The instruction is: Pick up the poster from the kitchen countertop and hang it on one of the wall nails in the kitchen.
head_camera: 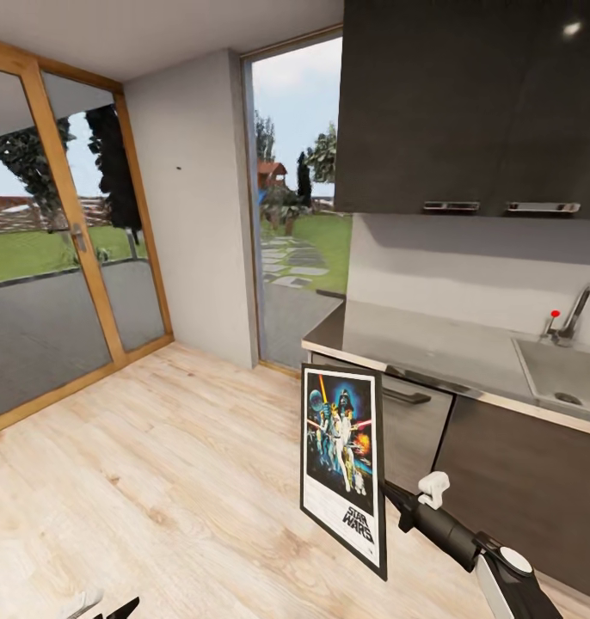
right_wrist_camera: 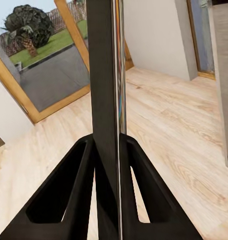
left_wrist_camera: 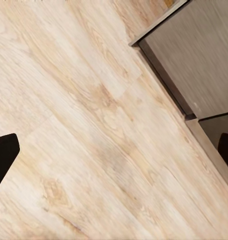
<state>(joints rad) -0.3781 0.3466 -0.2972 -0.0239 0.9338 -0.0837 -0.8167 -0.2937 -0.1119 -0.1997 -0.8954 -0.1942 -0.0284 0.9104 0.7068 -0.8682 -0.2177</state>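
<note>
1. The poster (head_camera: pixel 344 464) hangs in the air in front of the robot, upright and slightly tilted, its printed face toward the head camera and the "STAR WARS" title at its lower end. It sits above the wooden floor (head_camera: pixel 157 481), in front of the dark cabinet fronts (head_camera: pixel 519 490) and clear of the kitchen countertop (head_camera: pixel 433 348).
2. The right gripper (right_wrist_camera: pixel 108 150) is clamped on the poster: in the right wrist view the two black fingers (right_wrist_camera: pixel 69 195) press against both sides of the frame, seen edge-on (right_wrist_camera: pixel 105 75). In the head view the right arm (head_camera: pixel 467 537) reaches up to the poster's right edge from the lower right.
3. The left gripper (head_camera: pixel 101 608) sits low at the bottom edge of the head view. In the left wrist view, dark finger tips (left_wrist_camera: pixel 4 157) show at opposite sides with bare floor between them, so it looks spread wide and holds nothing.
4. A wall nail (head_camera: pixel 178 168) shows as a tiny dark dot on the pale grey wall section (head_camera: pixel 196 241) between the wood-framed glass door (head_camera: pixel 71 232) and the tall window (head_camera: pixel 297 189), well apart from the poster.
5. On the countertop to the right are a grey sink (head_camera: pixel 560 374) and a chrome tap (head_camera: pixel 580 308), with dark upper cabinets (head_camera: pixel 467 103) above.
</note>
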